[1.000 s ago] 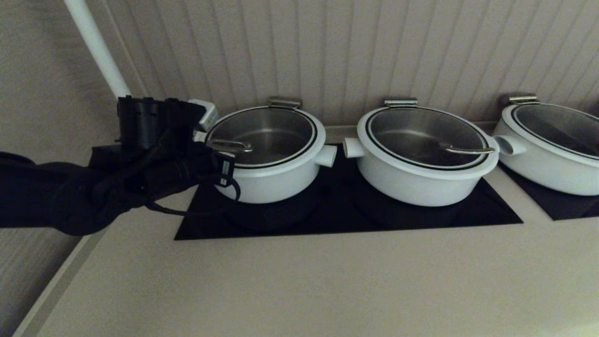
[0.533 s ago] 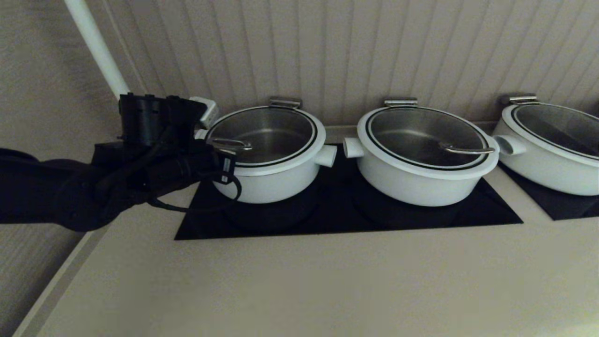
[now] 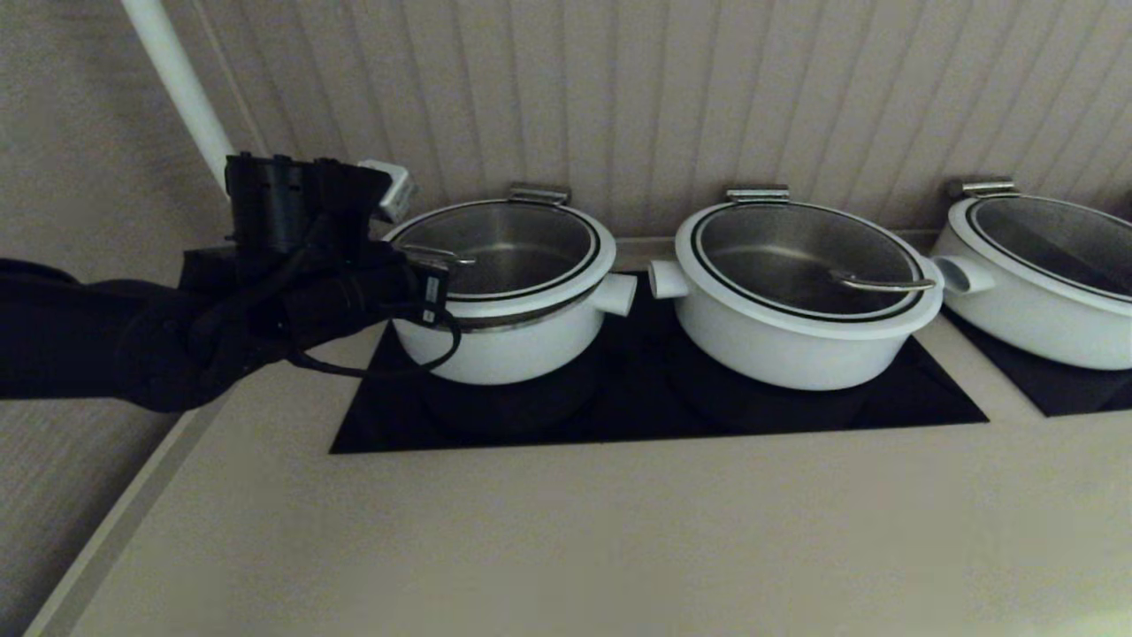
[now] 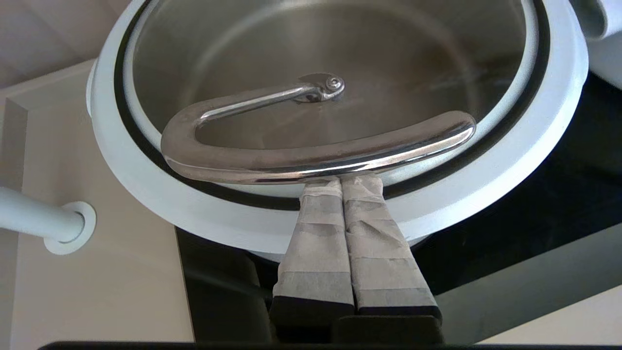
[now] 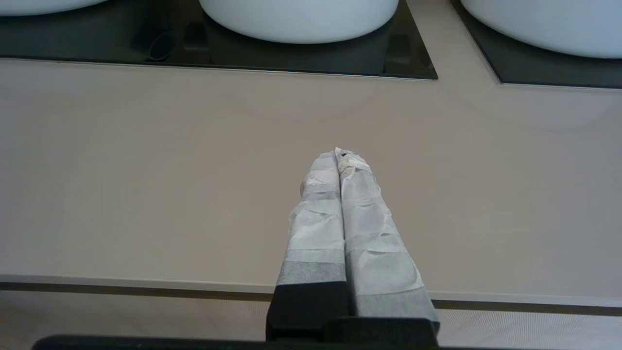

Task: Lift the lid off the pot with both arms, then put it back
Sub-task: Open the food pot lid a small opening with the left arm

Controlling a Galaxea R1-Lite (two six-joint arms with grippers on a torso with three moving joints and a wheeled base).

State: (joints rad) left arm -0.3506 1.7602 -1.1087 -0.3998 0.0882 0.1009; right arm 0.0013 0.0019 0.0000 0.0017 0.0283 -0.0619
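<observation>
Above the pot [image 3: 508, 341], the lid [image 3: 504, 257] tilts, its handle [image 4: 311, 155] on the closed, empty-pinched left gripper [image 4: 342, 187]; right gripper [image 5: 338, 155] closed, empty.

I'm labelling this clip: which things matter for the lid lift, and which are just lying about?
In the job:
lid, tilted up
pot
left gripper, fingers shut under the lid's steel handle
right gripper, shut above the counter

Lying about:
middle pot
right pot
</observation>
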